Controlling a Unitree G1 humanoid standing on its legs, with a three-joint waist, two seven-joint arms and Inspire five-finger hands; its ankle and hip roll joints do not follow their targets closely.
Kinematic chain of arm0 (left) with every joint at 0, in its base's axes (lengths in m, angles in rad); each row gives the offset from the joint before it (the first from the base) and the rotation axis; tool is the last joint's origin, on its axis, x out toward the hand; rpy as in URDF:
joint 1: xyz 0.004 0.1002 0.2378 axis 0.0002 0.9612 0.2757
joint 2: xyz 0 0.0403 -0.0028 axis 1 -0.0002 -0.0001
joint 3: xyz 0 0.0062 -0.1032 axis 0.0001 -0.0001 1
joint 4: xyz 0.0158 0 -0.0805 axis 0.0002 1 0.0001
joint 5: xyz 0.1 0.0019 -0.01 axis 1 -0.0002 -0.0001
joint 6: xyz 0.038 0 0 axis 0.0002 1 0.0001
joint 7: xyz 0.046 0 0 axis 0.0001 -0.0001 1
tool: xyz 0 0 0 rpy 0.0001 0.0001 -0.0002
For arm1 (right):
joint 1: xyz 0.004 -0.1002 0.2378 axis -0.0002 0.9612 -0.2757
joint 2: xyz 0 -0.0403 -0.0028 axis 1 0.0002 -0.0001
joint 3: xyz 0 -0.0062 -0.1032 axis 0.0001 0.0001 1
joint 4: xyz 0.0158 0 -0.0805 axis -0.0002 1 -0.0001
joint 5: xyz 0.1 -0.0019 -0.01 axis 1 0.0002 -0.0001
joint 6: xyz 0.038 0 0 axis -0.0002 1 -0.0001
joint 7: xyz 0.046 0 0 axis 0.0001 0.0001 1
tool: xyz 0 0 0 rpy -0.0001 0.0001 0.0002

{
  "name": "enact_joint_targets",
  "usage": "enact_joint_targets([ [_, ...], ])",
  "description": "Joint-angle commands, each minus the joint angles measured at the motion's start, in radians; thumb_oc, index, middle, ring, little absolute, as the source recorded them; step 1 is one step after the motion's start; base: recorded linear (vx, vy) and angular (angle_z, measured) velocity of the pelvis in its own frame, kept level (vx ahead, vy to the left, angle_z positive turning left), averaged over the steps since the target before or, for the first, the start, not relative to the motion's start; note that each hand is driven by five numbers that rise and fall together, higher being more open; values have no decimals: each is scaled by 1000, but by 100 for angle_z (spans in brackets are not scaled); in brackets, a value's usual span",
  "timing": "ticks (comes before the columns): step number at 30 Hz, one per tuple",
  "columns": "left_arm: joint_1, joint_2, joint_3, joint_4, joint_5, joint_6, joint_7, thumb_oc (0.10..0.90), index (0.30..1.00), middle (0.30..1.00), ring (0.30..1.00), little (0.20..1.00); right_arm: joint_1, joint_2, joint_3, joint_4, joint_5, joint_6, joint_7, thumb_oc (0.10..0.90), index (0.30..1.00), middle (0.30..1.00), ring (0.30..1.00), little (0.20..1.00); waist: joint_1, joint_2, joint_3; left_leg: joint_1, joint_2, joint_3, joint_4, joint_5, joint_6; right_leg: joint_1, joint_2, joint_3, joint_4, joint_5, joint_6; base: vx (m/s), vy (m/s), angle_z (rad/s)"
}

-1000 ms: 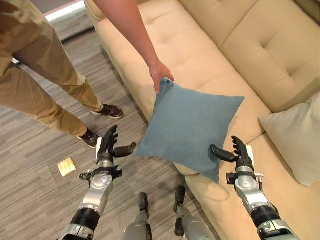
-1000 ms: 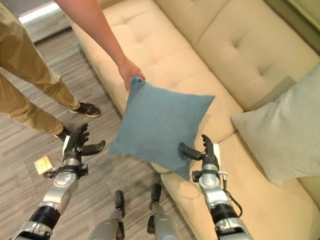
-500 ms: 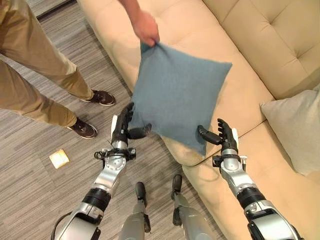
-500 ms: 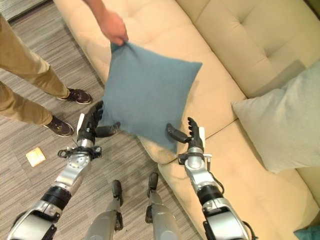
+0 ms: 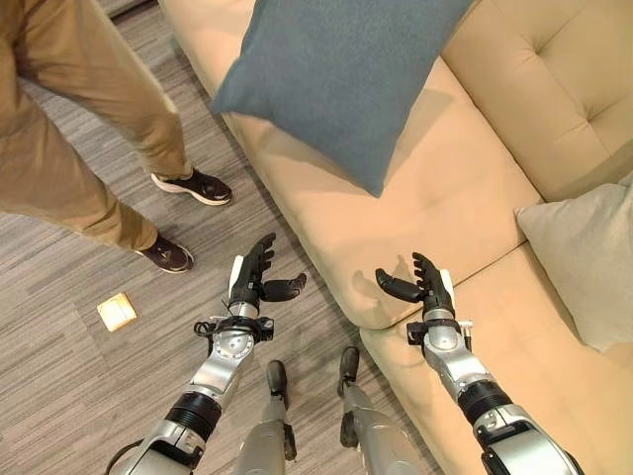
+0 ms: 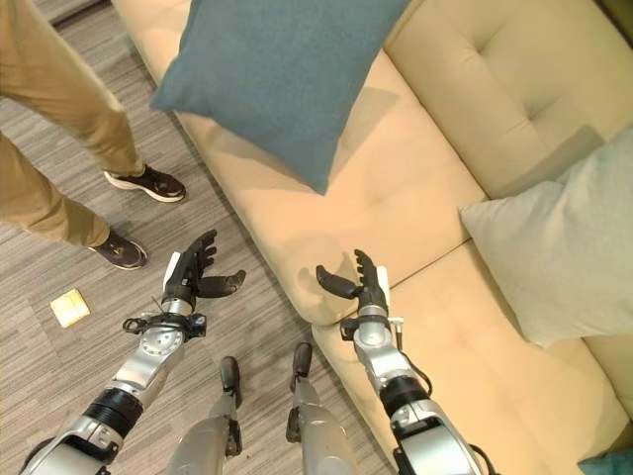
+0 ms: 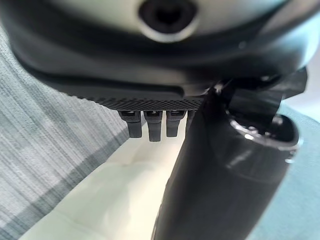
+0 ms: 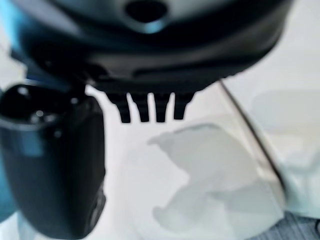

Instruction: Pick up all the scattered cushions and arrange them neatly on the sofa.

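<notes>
left eye view: a blue cushion (image 5: 341, 74) hangs above the beige sofa (image 5: 475, 188), its lower corner pointing down at the seat and its top cut off by the picture's edge, so what holds it up cannot be told. a grey cushion (image 5: 584, 262) leans on the sofa's right side, against the backrest. the left hand (image 5: 252, 282) is raised over the striped floor (image 5: 59, 386) with fingers spread and nothing in it. the right hand (image 5: 420, 285) is up at the seat's front edge, likewise spread and empty. both are well below the blue cushion and apart from it. a person (image 5: 79, 119) in tan trousers stands on the floor to the left, and a small yellow pad (image 5: 117, 312) lies on the floor near the shoes.

right eye view: the same layout, with a sliver of something teal (image 6: 603, 465) at the lower right corner, too little to identify.

left wrist view: straight fingertips (image 7: 150, 125) with cream sofa fabric past them, nothing gripped.

right wrist view: straight fingertips (image 8: 147, 111) over pale upholstery, nothing gripped.

progress, as a judgement: one cushion looks placed; the blue one is neither in the robot's hands nor set down, so receiving and arranging it remains.
</notes>
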Motion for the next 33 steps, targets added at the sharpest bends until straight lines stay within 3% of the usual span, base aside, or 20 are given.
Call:
enact_joint_targets([
  [1, 21, 9, 38, -51, 55, -55, -28, 800, 900, 900, 900, 900, 40, -6, -52, -77, -50, -74, 0, 800, 900, 900, 900, 900, -11, -32, -83, -3, -49, -19, 0, -75, -14, 1, -16, 68, 76, -112, 97, 52, -6, 2],
  [10, 218, 35, 127, -58, 87, -14, -87, 800, 900, 900, 900, 900, 233, -13, -118, -93, -104, -47, 64, 800, 900, 900, 900, 900, -18, -34, -151, 109, -44, -13, 0, -109, -13, 127, -4, 56, 49, -140, 99, 51, 3, 2],
  [21, 330, 28, 161, 69, 147, 27, -126, 800, 900, 900, 900, 900, 326, -15, -109, 69, -179, -12, 117, 800, 900, 900, 900, 900, -20, -41, -219, 187, -37, -3, 0, -121, -17, 220, 4, 56, 11, -145, 102, 17, 3, -5],
  [30, 382, 17, 177, 227, 204, 57, -137, 800, 900, 900, 900, 900, 379, 5, -101, 165, -197, -3, 144, 800, 900, 900, 900, 900, -25, -40, -233, 232, -27, 4, 3, -126, -20, 263, 13, 64, 7, -163, 94, 7, -5, -2],
  [33, 374, 9, 178, 248, 195, 54, -126, 800, 900, 900, 900, 900, 381, 7, -100, 176, -193, -7, 143, 800, 900, 900, 900, 900, -31, -43, -221, 217, -20, 8, 67, -141, -28, 271, 13, 66, 5, -171, 86, -53, -54, -2],
])
